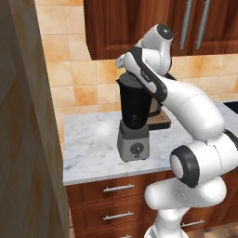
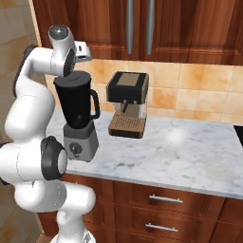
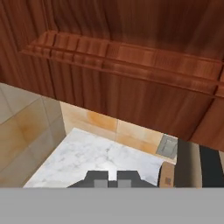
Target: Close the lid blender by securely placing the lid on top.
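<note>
The blender (image 1: 134,116) (image 2: 77,116) stands on the marble counter, a black tapered jar on a grey base with a round dial. My arm curls over it, and the white hand (image 2: 80,50) sits just above and behind the jar's rim. In the hand view the gripper (image 3: 113,177) is shut, its two dark tips nearly touching with nothing visible between them, facing the backsplash and counter. The lid is hidden: the jar's top is a dark rim partly covered by my arm, and I cannot tell whether a disc lies on it.
A boxy black coffee machine (image 2: 127,102) (image 1: 158,115) with a brownish top stands right of the blender against the tiled wall. Wooden upper cabinets (image 3: 131,57) hang close overhead. A tall tiled wall (image 1: 23,139) bounds the counter (image 2: 190,142) on the left.
</note>
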Robot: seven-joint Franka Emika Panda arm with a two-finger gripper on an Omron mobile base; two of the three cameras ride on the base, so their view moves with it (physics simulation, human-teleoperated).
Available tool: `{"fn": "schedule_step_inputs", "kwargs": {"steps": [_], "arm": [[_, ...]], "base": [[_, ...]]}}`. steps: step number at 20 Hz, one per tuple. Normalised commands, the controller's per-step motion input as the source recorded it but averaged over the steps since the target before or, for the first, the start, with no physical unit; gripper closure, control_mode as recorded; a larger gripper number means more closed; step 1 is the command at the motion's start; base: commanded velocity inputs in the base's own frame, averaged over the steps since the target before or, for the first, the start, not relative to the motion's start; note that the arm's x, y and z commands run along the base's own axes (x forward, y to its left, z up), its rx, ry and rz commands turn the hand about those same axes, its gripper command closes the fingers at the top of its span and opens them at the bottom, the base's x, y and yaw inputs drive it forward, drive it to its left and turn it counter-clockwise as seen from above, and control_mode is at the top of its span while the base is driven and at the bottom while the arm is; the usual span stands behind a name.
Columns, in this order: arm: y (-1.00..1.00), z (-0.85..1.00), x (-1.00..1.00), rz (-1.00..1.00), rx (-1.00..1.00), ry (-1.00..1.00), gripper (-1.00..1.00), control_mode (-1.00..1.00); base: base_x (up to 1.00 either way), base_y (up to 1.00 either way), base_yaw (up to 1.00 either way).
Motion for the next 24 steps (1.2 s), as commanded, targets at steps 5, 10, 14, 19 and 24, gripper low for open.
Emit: {"fn": "schedule_step_inputs", "kwargs": {"steps": [5, 10, 14, 19, 24], "arm": [[0.00, 0.00, -0.06, 0.07, 0.00, -0.02, 1.00, -1.00], [0.00, -0.10, -0.25, 0.03, -0.01, -0.06, 1.00, -1.00], [-0.11, -0.01, -0.36, 0.02, 0.00, -0.09, 1.00, -1.00], [-0.07, 0.00, -0.49, 0.02, 0.00, -0.12, 1.00, -1.00], [-0.07, 0.00, -0.48, 0.01, 0.00, -0.02, 1.00, -1.00]], "base": [[0.00, 0.00, 0.00], [0.00, 0.00, 0.00], [0.00, 0.00, 0.00], [0.00, 0.00, 0.00], [0.00, 0.00, 0.00]]}}
